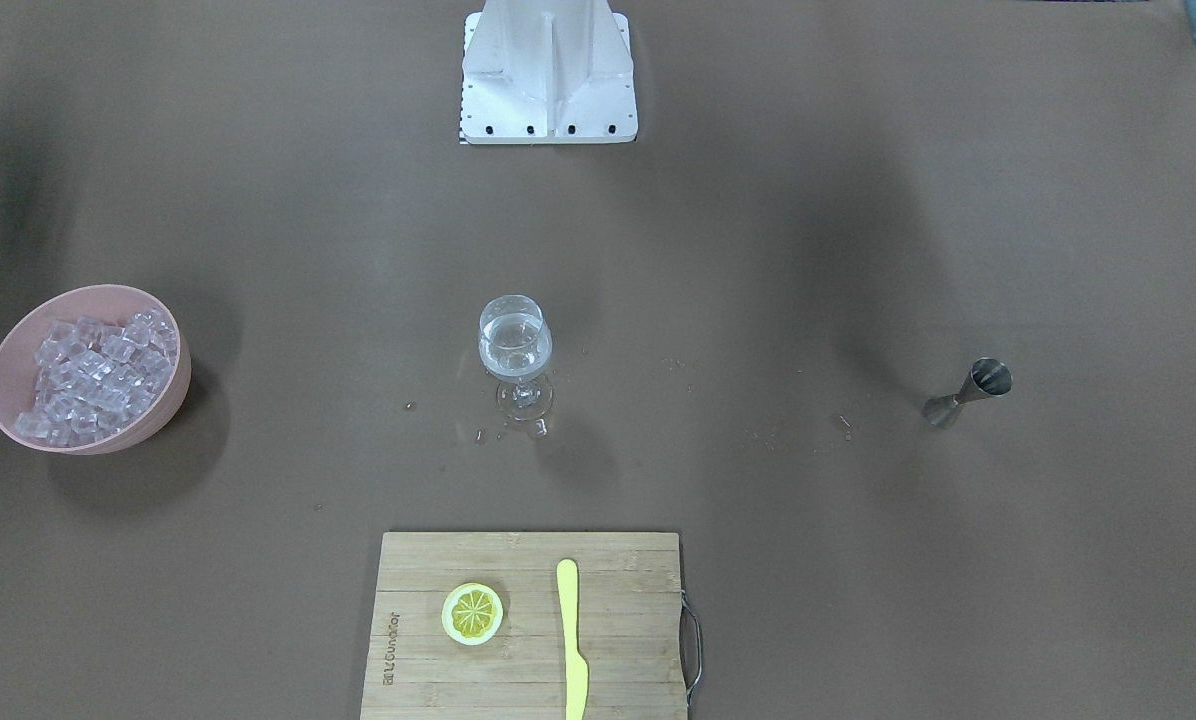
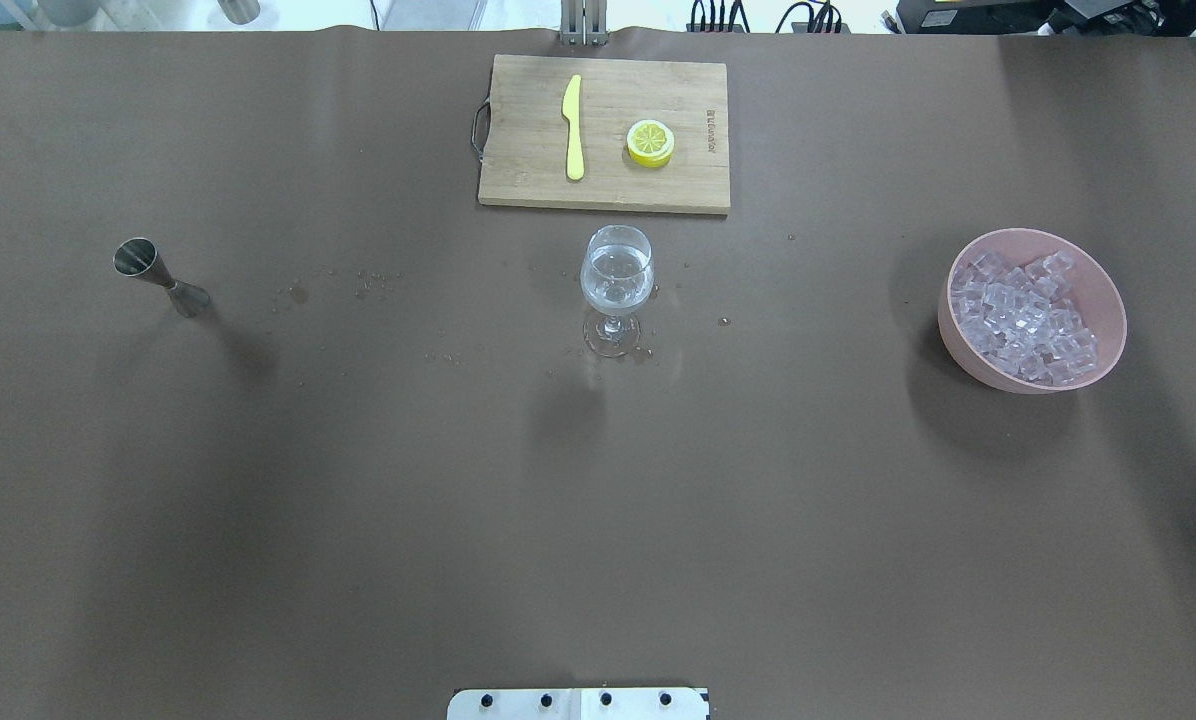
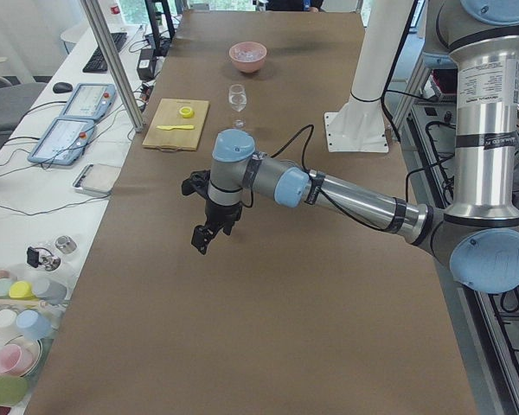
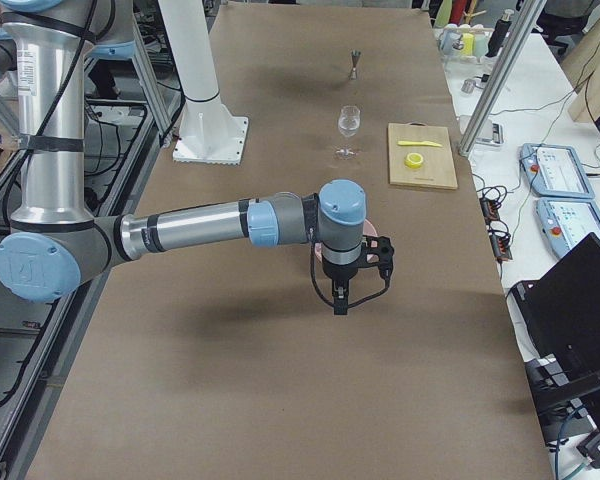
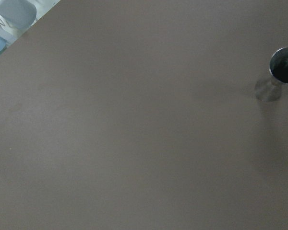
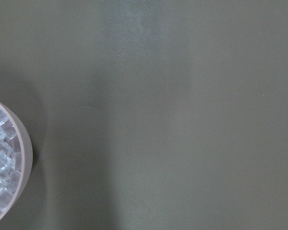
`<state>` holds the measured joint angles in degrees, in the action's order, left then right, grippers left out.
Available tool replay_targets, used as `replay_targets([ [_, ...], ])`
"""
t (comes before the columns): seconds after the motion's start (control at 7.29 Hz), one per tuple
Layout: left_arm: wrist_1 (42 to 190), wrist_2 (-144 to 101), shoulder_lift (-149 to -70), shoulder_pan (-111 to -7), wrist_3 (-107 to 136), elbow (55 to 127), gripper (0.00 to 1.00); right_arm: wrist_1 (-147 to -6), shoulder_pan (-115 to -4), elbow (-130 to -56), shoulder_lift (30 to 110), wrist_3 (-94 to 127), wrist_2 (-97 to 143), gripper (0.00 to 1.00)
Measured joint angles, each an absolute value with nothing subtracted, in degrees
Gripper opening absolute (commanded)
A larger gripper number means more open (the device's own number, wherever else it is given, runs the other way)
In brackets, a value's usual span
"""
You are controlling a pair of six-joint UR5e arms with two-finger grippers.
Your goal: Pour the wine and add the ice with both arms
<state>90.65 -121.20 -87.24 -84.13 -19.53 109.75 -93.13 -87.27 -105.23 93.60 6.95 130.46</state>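
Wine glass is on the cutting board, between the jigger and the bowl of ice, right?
No: the wine glass stands on the table, off the cutting board, as the overhead exterior view shows. It is between the jigger and the bowl of ice.

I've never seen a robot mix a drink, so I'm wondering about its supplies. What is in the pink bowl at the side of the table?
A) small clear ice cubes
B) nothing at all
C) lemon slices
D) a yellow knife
A: the pink bowl is heaped with small, glossy, transparent ice cubes, as both the front-facing and overhead views show.
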Motion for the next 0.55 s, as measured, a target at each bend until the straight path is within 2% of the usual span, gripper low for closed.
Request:
replay_targets([
  [0.27,85.9,-122.3,-89.2,-88.5,-20.1,102.8,0.98,-93.2,-87.3,-105.3,93.6,6.9,130.4,1.0],
  [0.55,84.9,-131.5,-87.9,-91.1,-14.6,99.3,0.98,-93.1,-87.3,-105.5,93.5,6.9,130.5,1.0],
])
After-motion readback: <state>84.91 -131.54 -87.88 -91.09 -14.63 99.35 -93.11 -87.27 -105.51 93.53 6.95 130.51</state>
